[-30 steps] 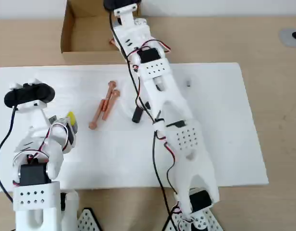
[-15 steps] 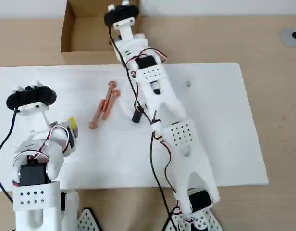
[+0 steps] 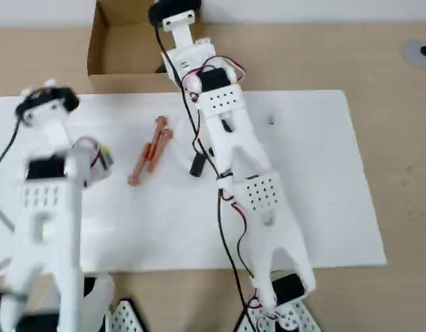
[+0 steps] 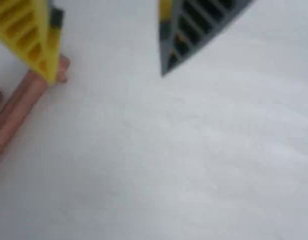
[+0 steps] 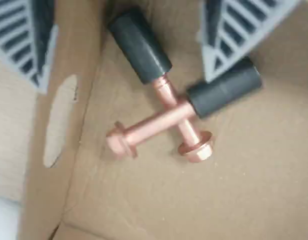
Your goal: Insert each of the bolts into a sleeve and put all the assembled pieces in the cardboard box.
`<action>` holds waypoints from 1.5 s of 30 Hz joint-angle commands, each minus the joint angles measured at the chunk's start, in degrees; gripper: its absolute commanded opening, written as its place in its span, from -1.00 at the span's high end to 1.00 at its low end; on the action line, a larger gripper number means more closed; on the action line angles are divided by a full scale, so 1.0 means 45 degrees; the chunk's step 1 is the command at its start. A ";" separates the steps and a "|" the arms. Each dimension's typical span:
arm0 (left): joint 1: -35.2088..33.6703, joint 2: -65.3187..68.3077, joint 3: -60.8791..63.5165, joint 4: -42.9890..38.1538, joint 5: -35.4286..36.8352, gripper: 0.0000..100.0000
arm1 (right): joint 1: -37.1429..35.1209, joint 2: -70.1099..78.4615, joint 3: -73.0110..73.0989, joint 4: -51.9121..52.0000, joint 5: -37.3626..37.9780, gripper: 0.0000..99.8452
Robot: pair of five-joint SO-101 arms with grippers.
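Observation:
Loose copper bolts (image 3: 151,149) lie side by side on the white mat (image 3: 317,194), and a black sleeve (image 3: 196,166) lies just right of them beside the right arm (image 3: 234,145). My left gripper (image 3: 101,158) hangs left of the bolts, its yellow and grey fingers open (image 4: 108,75) with one bolt (image 4: 24,102) at a fingertip. My right gripper (image 5: 126,85) is open over the cardboard box (image 3: 113,41). On the box floor (image 5: 234,190) two assembled pieces lie crossed: a bolt in a black sleeve (image 5: 139,47) and another in a second sleeve (image 5: 224,92).
The right arm stretches diagonally across the middle of the mat to the box at the back. A small dark speck (image 3: 271,120) sits on the mat's right half. A grey disc (image 3: 419,52) lies on the wooden table at far right.
The left arm has swung up and forward, bringing its gripper closer to the loose bolts. The right arm has stayed at the box, shifting only slightly.

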 commanded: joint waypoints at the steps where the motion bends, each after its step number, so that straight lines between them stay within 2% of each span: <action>1: 0.0957 0.2784 -0.3790 0.1758 0.0039 0.69 | 0.0420 -0.0850 -0.2608 0.1602 0.0117 0.52; 5: 0.1504 0.5304 -0.6681 0.4103 0.0020 0.69 | 0.0967 -0.0889 -0.5304 0.3985 0.0117 0.52; 9: 0.1543 0.7277 -0.8654 0.5665 -0.0313 0.69 | 0.1573 -0.2432 -0.5148 0.6212 0.0469 0.52; 15: 0.1641 0.9446 -1.0237 0.6056 -0.1504 0.69 | 0.2510 -0.4933 -0.5128 0.9143 0.0488 0.52; 20: 0.2481 1.0579 -1.1175 0.6056 -0.2071 0.69 | 0.3038 -0.6886 -0.5109 1.1683 0.0488 0.52; 26: 0.2950 1.1556 -1.1194 0.6056 -0.2071 0.70 | 0.4190 -0.8723 -0.5089 1.1624 0.0488 0.52; 35: 0.1680 1.2454 -1.1175 0.5548 -0.2129 0.70 | 0.5832 -0.9250 -0.5089 1.1624 0.1192 0.52; 45: 0.3165 1.3724 -1.1272 0.4962 -0.2774 0.70 | 0.5988 -0.9270 -0.5089 1.1624 0.1192 0.52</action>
